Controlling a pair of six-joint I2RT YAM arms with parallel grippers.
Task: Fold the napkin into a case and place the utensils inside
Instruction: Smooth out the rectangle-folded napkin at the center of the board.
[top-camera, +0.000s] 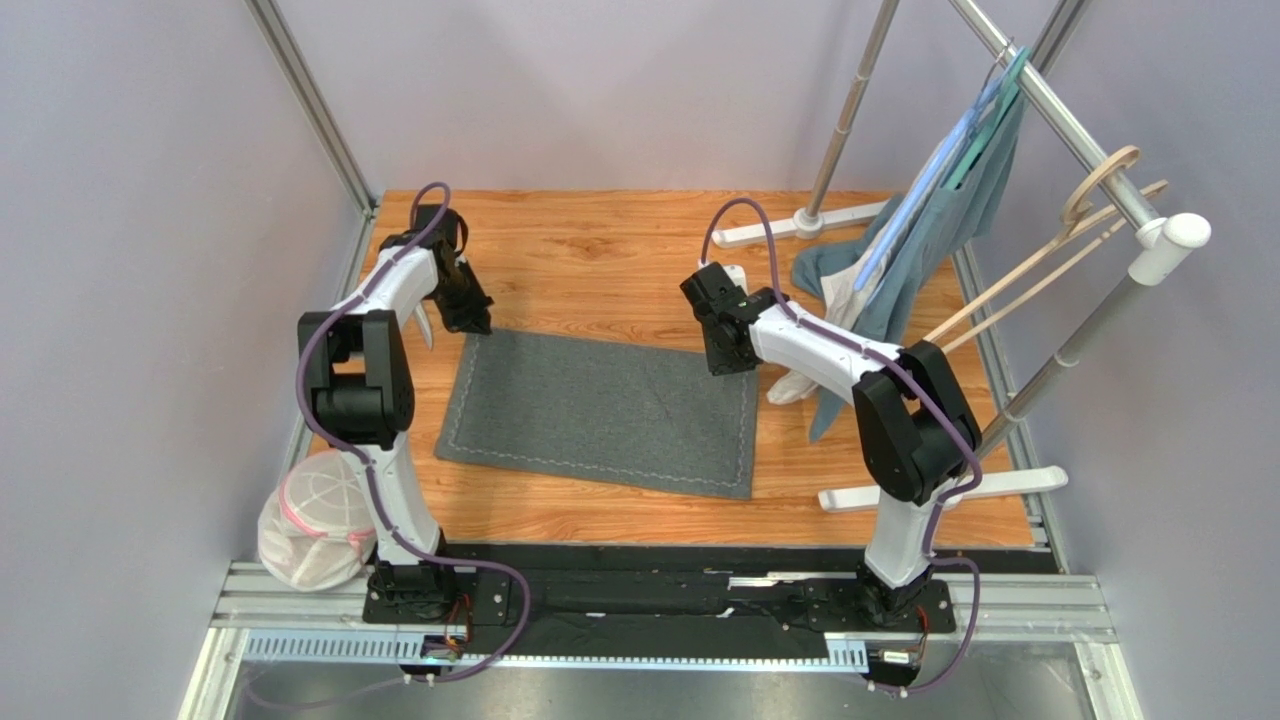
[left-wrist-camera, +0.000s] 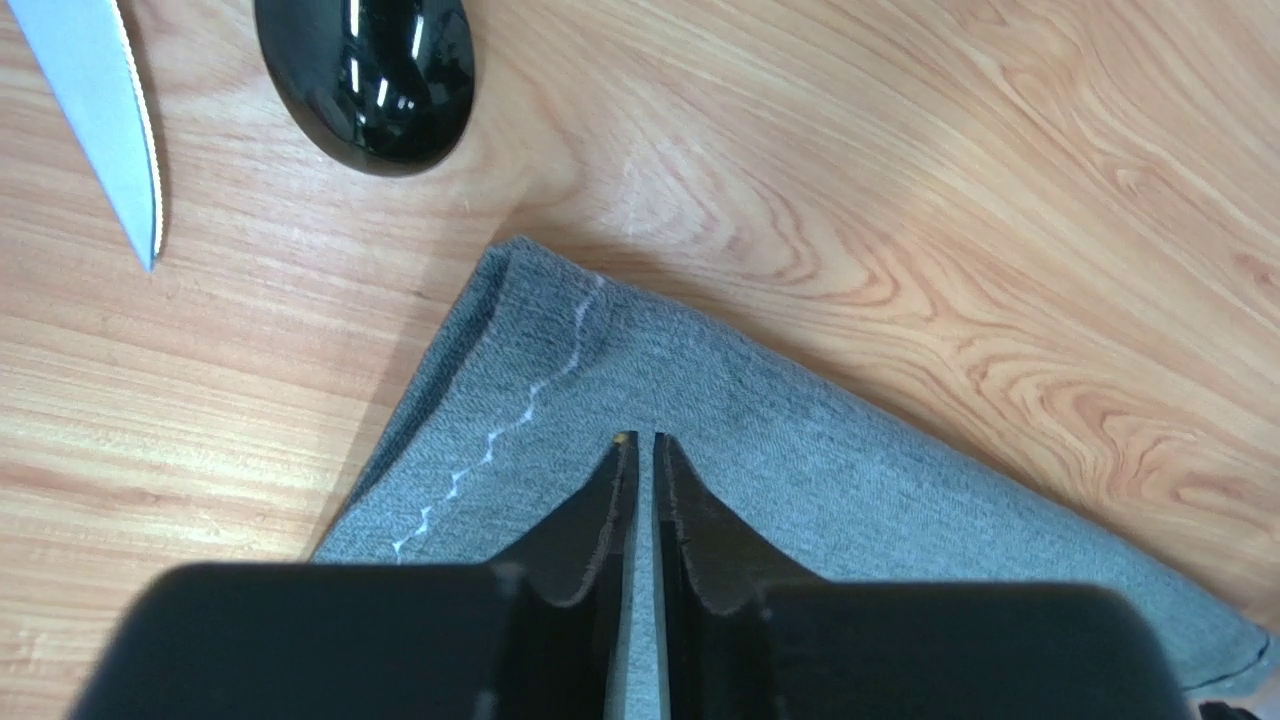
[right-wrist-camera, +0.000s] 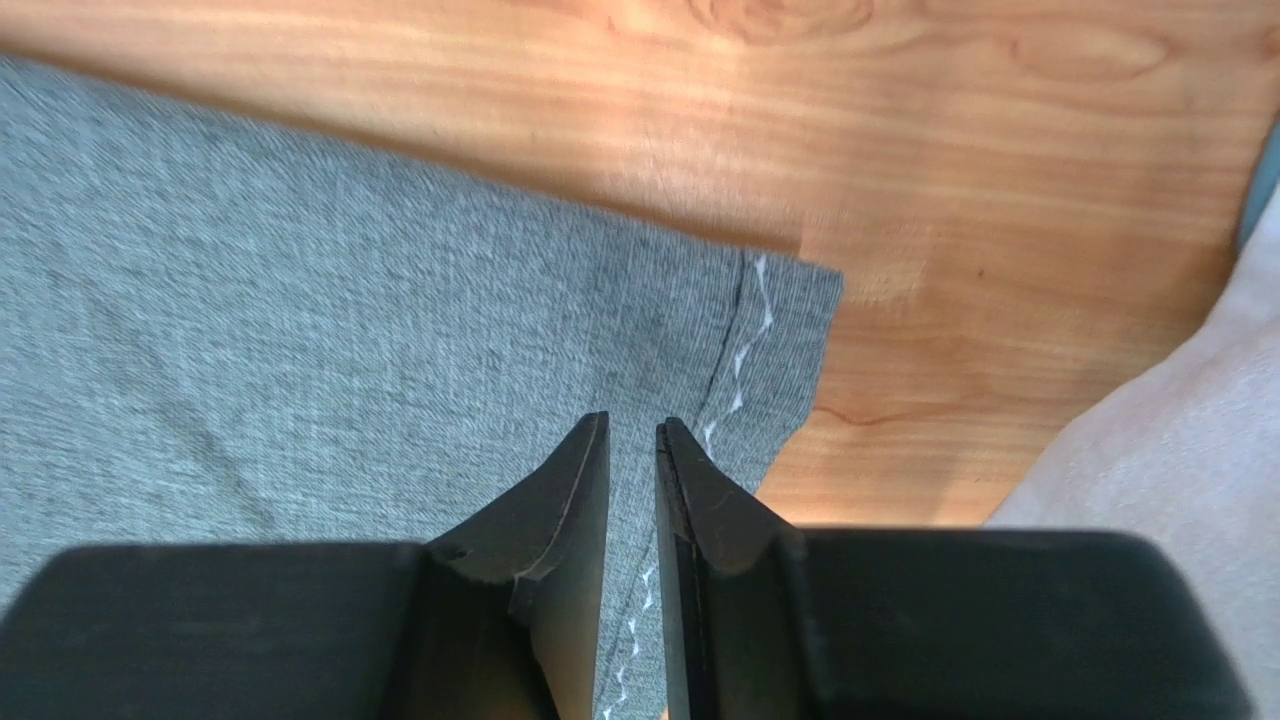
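**Two grippers posted at the far corners of the napkin (top-camera: 601, 413); case not yet formed**

Left gripper (left-wrist-camera: 639, 446): jaws stand a narrow slit apart, tips poised over the napkin's far-left corner, just inside the pale stitched line. Nothing is seen between them.

Right gripper (right-wrist-camera: 633, 423): jaws likewise a slim gap apart, over the far-right corner beside the stitching. No hold on the cloth is evident.

Napkin: lies flat on the table (top-camera: 601, 240), between the two arms. It is not yet a narrow case.

Utensils: the knife (left-wrist-camera: 105, 120) and the spoon (left-wrist-camera: 365, 68) lie on bare wood just beyond the left corner, apart from the cloth.

Assessment: the step in hand appears to be a fold. To do it well, each gripper should pinch its corner inside the stitching. Both should lift together and travel level, so that the edges meet squarely. The left arm should keep off the nearby utensils.

Count: two grippers, one napkin, one knife, one spoon. One teal-grey garment (top-camera: 932, 255) hangs at the right, well apart.
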